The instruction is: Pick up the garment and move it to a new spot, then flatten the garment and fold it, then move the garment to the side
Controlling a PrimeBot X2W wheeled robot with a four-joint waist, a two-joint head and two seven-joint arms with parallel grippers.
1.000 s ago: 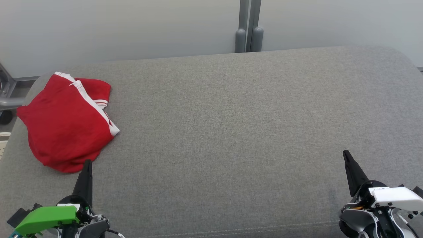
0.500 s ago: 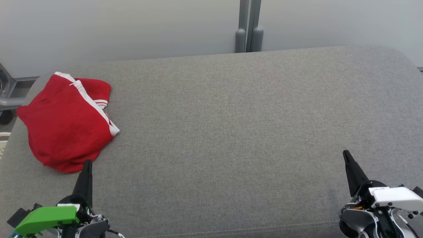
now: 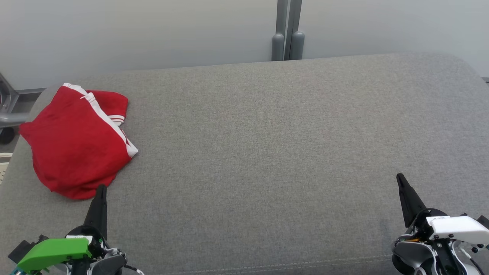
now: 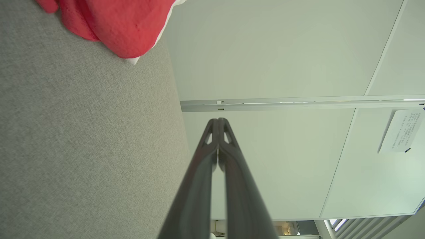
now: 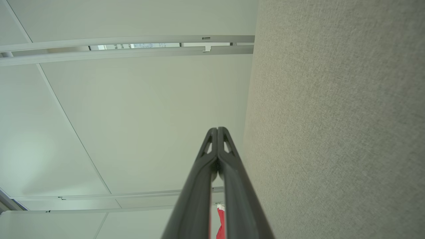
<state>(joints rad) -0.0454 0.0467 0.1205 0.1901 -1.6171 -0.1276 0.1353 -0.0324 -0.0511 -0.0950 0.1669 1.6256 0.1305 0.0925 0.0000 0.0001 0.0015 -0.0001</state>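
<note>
A red garment with white trim [image 3: 76,143] lies crumpled on the far left of the grey cushioned surface [image 3: 267,152]. My left gripper [image 3: 101,189] rests at the lower left, its tip just below the garment's near edge, apart from it. Its fingers [image 4: 218,120] are shut together on nothing, and the garment [image 4: 123,23] shows at the top left of the left wrist view. My right gripper [image 3: 400,177] sits at the lower right, far from the garment, fingers [image 5: 217,129] shut and empty. A sliver of the red garment [image 5: 220,225] shows between them, far off.
A pale wall with a grey vertical post [image 3: 288,30] stands behind the surface. A grey metal frame [image 3: 7,110] and floor show past the surface's left edge. The surface's front edge [image 3: 267,265] runs close to both grippers.
</note>
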